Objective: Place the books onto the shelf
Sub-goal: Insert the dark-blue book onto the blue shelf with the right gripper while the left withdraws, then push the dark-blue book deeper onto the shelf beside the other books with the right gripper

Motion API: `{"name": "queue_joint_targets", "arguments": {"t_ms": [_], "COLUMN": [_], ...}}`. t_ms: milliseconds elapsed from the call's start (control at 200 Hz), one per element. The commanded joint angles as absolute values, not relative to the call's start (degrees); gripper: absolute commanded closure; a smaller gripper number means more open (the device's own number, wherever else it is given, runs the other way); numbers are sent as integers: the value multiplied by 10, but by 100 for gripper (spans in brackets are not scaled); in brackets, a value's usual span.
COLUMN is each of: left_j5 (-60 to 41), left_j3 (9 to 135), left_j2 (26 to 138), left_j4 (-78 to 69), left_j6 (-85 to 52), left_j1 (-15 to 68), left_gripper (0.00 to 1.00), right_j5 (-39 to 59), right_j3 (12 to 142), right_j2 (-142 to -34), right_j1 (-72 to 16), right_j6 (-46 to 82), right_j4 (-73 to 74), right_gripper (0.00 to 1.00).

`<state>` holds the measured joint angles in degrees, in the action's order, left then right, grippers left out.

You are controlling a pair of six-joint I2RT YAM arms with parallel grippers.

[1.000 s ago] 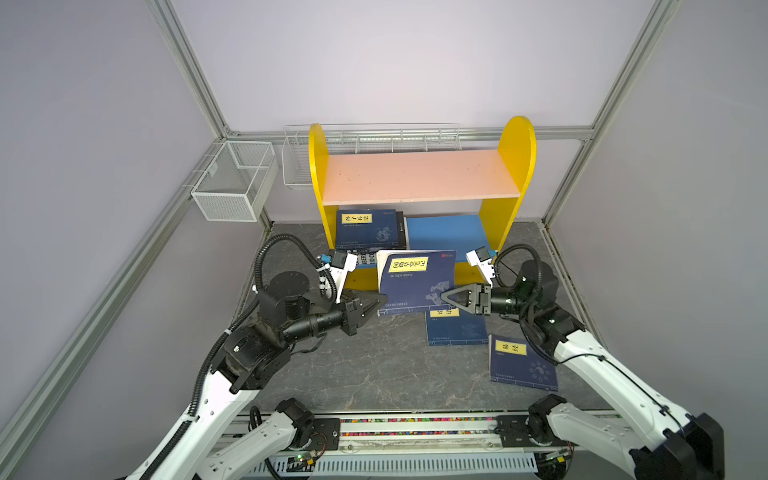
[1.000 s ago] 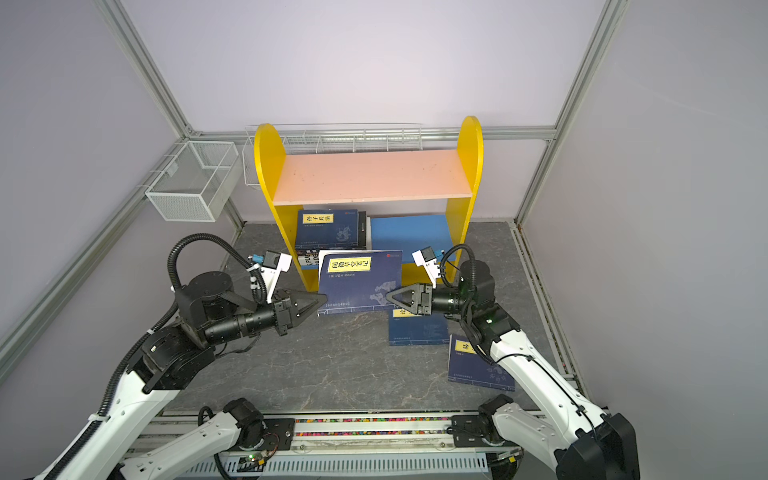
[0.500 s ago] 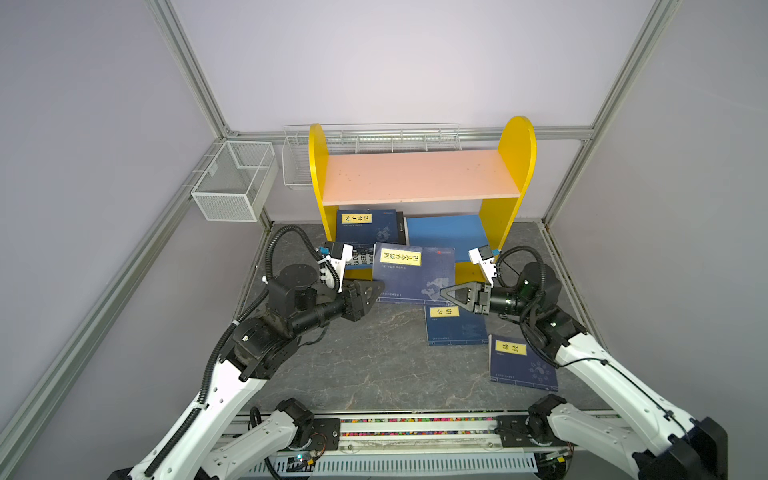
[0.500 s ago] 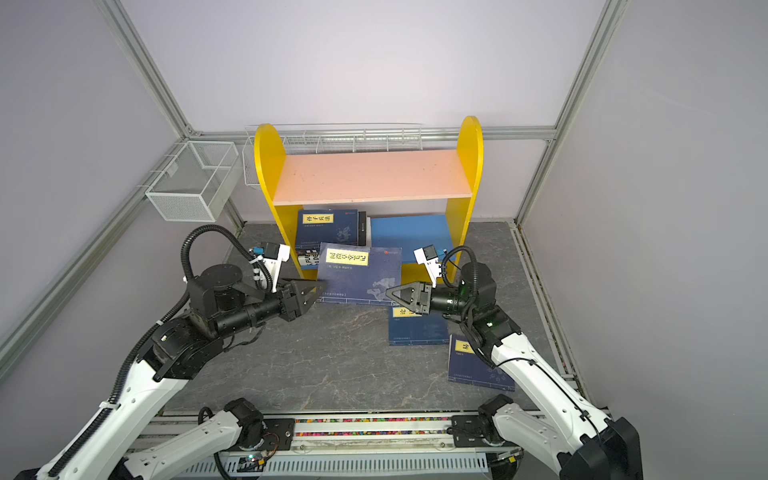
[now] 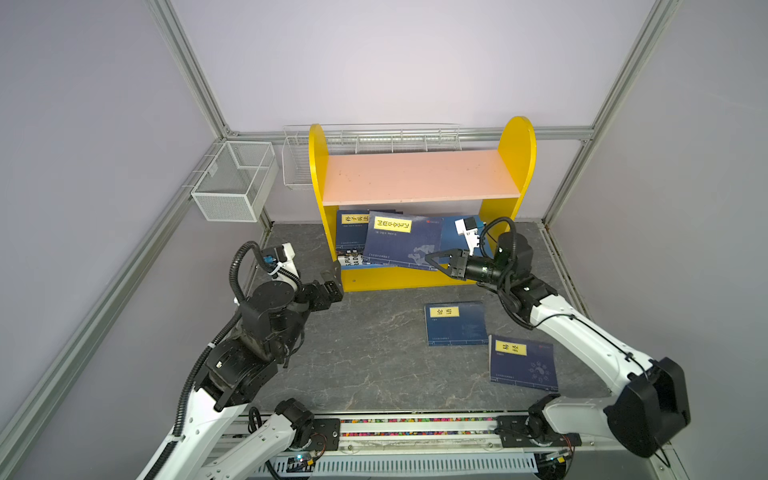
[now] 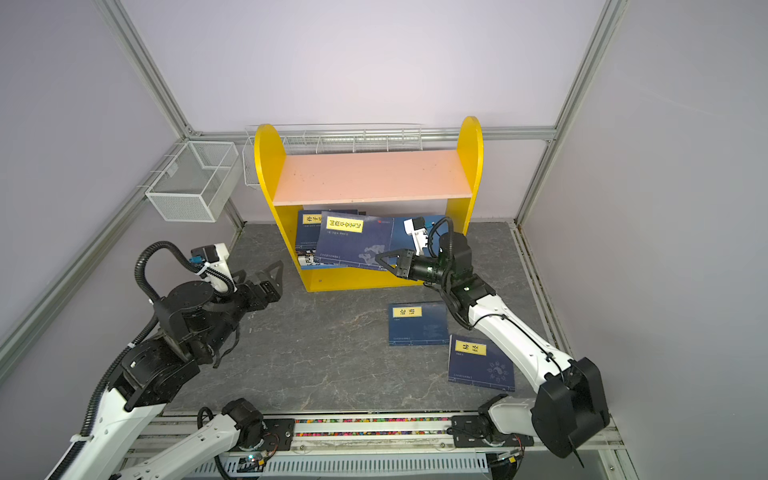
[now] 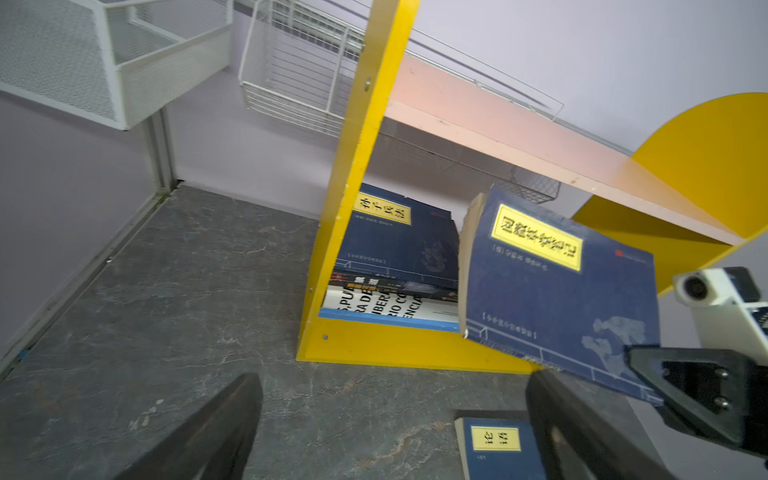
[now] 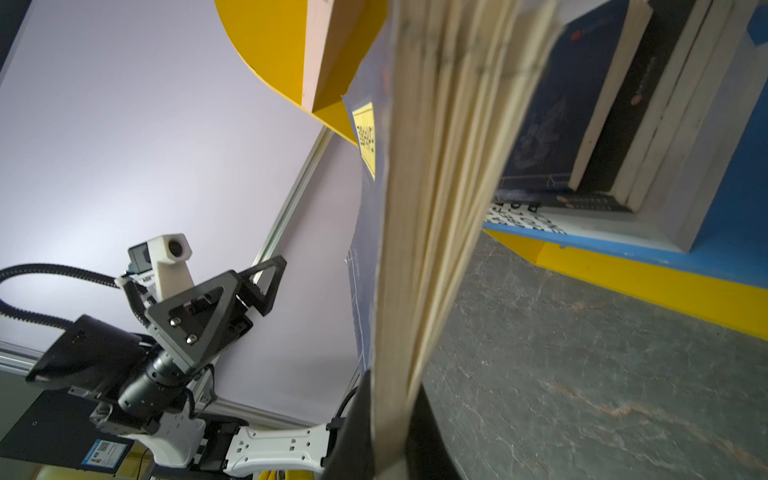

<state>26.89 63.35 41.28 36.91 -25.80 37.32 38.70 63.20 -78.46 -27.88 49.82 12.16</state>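
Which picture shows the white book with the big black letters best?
The left wrist view: the white book lies under the stack, letters big and clear. Both top views show only a small corner; the right wrist view a sliver.

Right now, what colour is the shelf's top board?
The top board is pale pink, clearest in a top view.

From where I stand I count four navy books (image 5: 405, 249) with yellow labels, one white book (image 7: 374, 309) with black lettering and at least one black book (image 7: 399, 286). There is one shelf (image 5: 516, 145) with two boards (image 5: 419, 178), two wire baskets (image 5: 232, 187) and two robot arms (image 5: 582, 332).
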Motion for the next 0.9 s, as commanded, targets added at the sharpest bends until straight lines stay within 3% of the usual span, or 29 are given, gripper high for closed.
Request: {"name": "queue_joint_targets", "arguments": {"t_ms": [0,230,565,895], "left_j5": [339,295,32,-3], "left_j3": [604,583,514,514], "left_j2": [405,429,504,546], "left_j4": [341,284,145,94], "left_j6": [-236,-226,-276,-273], "left_j1": [365,309,107,94], "left_gripper": [1,1,1,1], "right_j5": [374,377,372,380], "right_j3": [699,778,884,981], "right_j2": [-831,-943,-1043,-1136], "right_j1": [-284,-287,-298,-312], "right_j6": [457,478,473,484], "right_j4": [90,115,106,80], "right_gripper": [90,90,89,87]}}
